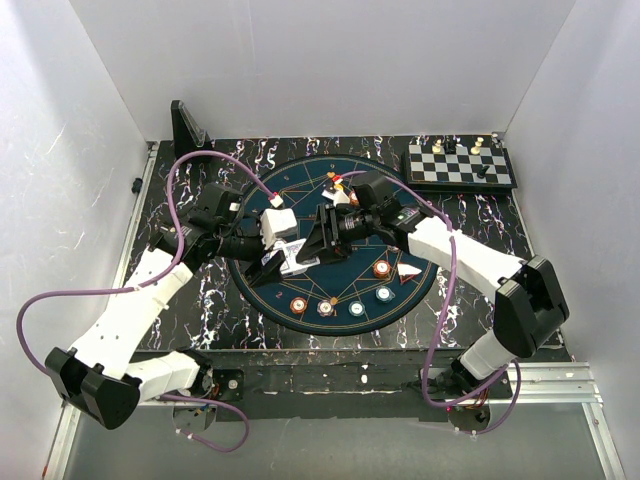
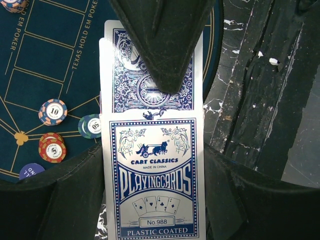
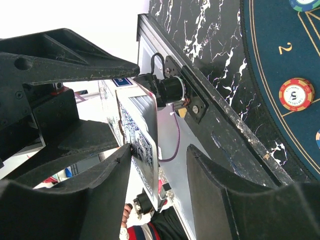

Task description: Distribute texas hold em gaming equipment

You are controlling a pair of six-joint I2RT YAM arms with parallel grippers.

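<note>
My left gripper (image 1: pixel 283 260) is shut on a blue-and-white playing-card box (image 2: pixel 154 175) and holds it above the round dark-blue mat (image 1: pixel 300 195). A deck of cards with patterned blue backs (image 2: pixel 125 75) sticks out of the box's far end. My right gripper (image 1: pixel 318 240) is open around that end. One of its fingers (image 3: pixel 107 185) touches the deck's face (image 3: pixel 141 142); the other stands apart. That gripper's finger (image 2: pixel 165 45) covers part of the deck in the left wrist view. Poker chips lie on the mat: orange (image 1: pixel 297 305), teal (image 1: pixel 356 308), another orange (image 3: pixel 296 94).
A chessboard with pieces (image 1: pixel 460 165) stands at the back right. A black stand (image 1: pixel 187 125) is at the back left. More chips (image 2: pixel 52 111) lie in front and to the right of the box on the mat. The marbled black table (image 1: pixel 480 215) has white walls around it.
</note>
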